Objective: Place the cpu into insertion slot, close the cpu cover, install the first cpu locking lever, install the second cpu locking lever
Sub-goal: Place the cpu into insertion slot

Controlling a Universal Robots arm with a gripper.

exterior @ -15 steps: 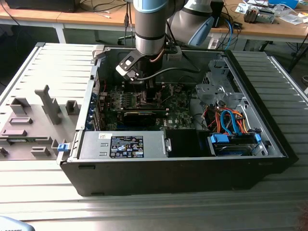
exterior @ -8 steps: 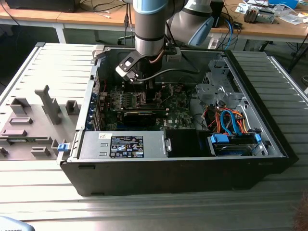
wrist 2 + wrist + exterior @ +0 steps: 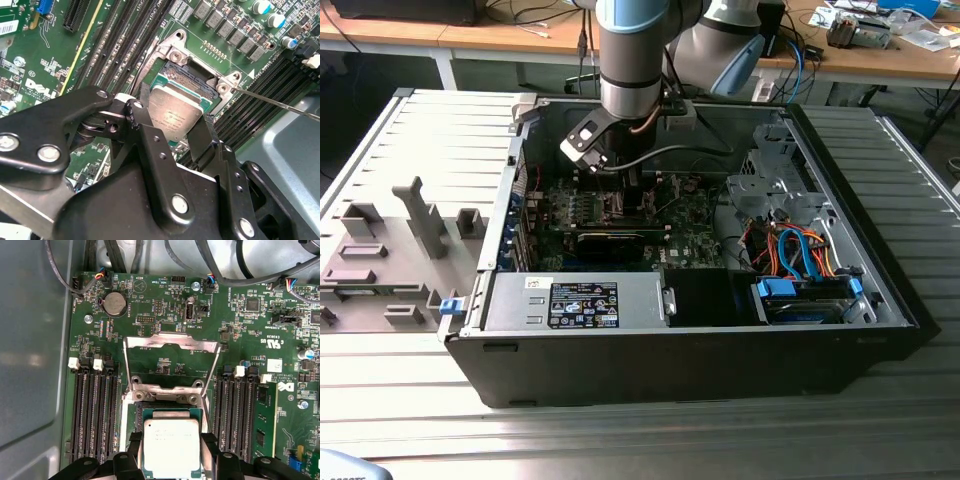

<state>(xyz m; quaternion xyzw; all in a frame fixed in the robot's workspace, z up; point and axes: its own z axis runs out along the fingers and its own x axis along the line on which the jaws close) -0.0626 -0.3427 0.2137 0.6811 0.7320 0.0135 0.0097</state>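
Observation:
The cpu (image 3: 171, 450), a flat square chip with a silvery top, sits between my gripper's (image 3: 171, 441) two black fingers (image 3: 134, 441), which are shut on its opposite edges. In the second wrist view the cpu (image 3: 176, 114) hangs low over the insertion slot (image 3: 186, 79), partly covering it; I cannot tell whether they touch. The insertion slot's (image 3: 169, 406) dark recess shows beyond the chip. The cpu cover (image 3: 170, 341) stands swung up and open behind the slot. A thin locking lever (image 3: 280, 102) sticks out beside the socket. In the exterior view my gripper (image 3: 618, 188) reaches down into the open computer case.
Black memory slots (image 3: 95, 410) flank the socket on both sides. Black cables (image 3: 235, 270) run along the board's edge. In the exterior view the case wall (image 3: 520, 200), a power supply (image 3: 582, 303) and a drive cage with orange and blue cables (image 3: 790, 250) surround the green motherboard (image 3: 695, 240).

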